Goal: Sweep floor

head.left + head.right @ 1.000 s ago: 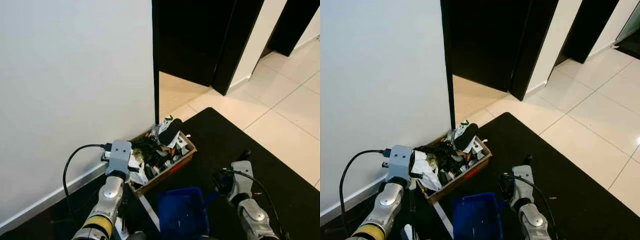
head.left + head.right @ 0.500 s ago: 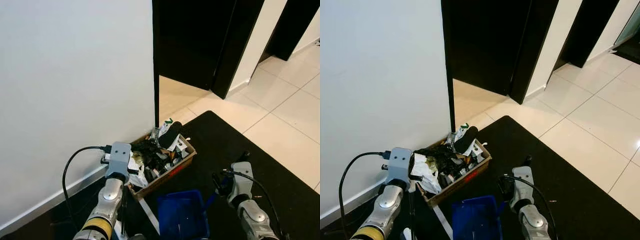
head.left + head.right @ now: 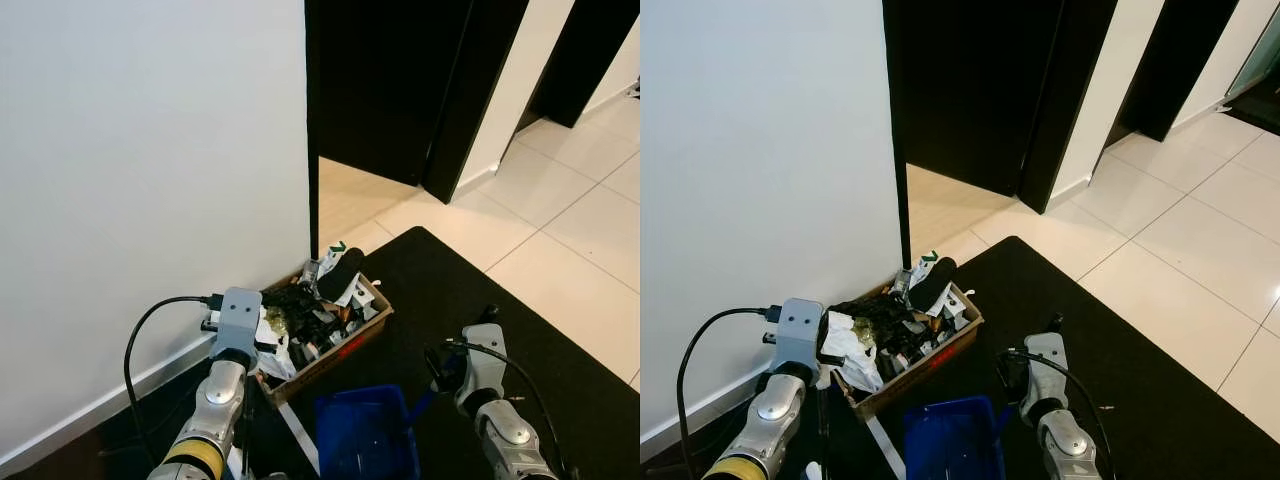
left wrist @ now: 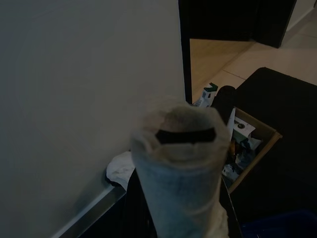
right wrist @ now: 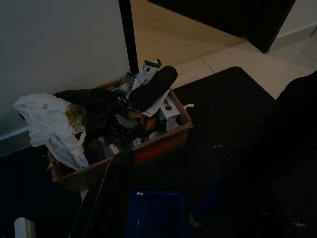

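Standing against the white wall point(image 3: 150, 180) is a cardboard box point(image 3: 345, 345) crammed with rubbish: crumpled white plastic point(image 5: 47, 124) at its left end, dark wrappers in the middle, and a black sandal point(image 5: 153, 88) lying on top toward the far end, next to a small white-and-green carton point(image 5: 148, 67). The box sits on a black mat point(image 3: 470, 290) that covers the near floor; pale floor tiles point(image 3: 580, 210) spread out to the right and beyond it, and a dark doorway point(image 3: 390, 80) opens past the corner of the wall.

Just near of the box, a blue dustpan point(image 3: 365, 435) rests on the mat, between the two arms. A pale strip point(image 3: 880, 445) runs from the box's near corner toward the bottom edge of the head views, beside the dustpan's left side.

The left arm point(image 3: 225, 380) reaches up along the wall, its grey wrist block close to the box's left end, with a black cable looping out from it. In the left wrist view a pale, cloth-wrapped handle point(image 4: 181, 163) with a dark slot in its end stands up right in front of the camera; whether the left tool is clenched on it I cannot tell. The right arm point(image 3: 485, 390) is low at the right of the dustpan. The right wrist view is dim, with two dark fingers point(image 5: 106, 193) rising into view, spread apart, and I cannot tell the state of the right tool.
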You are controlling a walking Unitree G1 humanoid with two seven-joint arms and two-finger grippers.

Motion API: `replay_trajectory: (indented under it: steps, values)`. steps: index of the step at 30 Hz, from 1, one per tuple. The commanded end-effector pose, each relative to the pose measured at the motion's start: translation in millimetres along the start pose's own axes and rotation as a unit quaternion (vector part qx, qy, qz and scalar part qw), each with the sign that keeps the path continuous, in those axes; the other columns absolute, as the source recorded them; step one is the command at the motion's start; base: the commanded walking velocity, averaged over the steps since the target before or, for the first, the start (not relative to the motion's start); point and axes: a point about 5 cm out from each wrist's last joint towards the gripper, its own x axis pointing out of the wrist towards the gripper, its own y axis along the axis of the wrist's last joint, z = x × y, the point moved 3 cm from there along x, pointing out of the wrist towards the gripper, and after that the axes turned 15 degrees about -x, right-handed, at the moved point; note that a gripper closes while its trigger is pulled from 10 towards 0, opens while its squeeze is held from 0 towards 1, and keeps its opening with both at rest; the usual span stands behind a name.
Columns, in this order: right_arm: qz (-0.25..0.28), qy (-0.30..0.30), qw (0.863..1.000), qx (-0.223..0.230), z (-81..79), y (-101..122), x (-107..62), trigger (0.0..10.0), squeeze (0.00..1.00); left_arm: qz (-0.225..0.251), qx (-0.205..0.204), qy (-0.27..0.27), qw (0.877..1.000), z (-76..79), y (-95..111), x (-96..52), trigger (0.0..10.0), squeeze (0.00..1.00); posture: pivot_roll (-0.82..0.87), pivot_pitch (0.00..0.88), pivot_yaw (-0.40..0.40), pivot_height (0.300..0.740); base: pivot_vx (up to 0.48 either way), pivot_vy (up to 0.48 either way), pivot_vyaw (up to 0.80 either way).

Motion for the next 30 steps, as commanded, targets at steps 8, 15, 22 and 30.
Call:
replay_trajectory:
  steps: [8, 15, 22, 30]
  values:
    - [-0.016, -0.001, 1.0, 0.007, 2.2, -5.4, -1.0, 10.0, 0.0, -0.076, 0.012, 0.018, 0.997, -9.4, -34.5, -16.3, 10.0, 0.0, 0.07, 0.0, -0.028, 0.74, 0.0, 0.0, 0.0]
    - [-0.017, -0.002, 1.0, 0.008, 2.4, -4.5, 0.4, 10.0, 0.0, -0.077, 0.012, 0.018, 0.997, -9.8, -33.7, -15.0, 10.0, 0.0, 0.07, 0.0, -0.026, 0.74, 0.0, 0.0, 0.0]
    - [-0.016, -0.002, 1.0, 0.008, 2.2, -3.6, 1.2, 10.0, 0.0, -0.077, 0.013, 0.016, 0.997, -10.1, -33.3, -14.2, 10.0, 0.0, 0.07, 0.0, -0.022, 0.74, 0.0, 0.0, 0.0]
    - [-0.016, -0.003, 1.0, 0.008, 3.2, -2.6, 2.4, 10.0, 0.0, -0.078, 0.01, 0.017, 0.997, -9.7, -32.7, -12.8, 10.0, 0.0, 0.07, 0.0, -0.024, 0.74, 0.0, 0.0, 0.0]
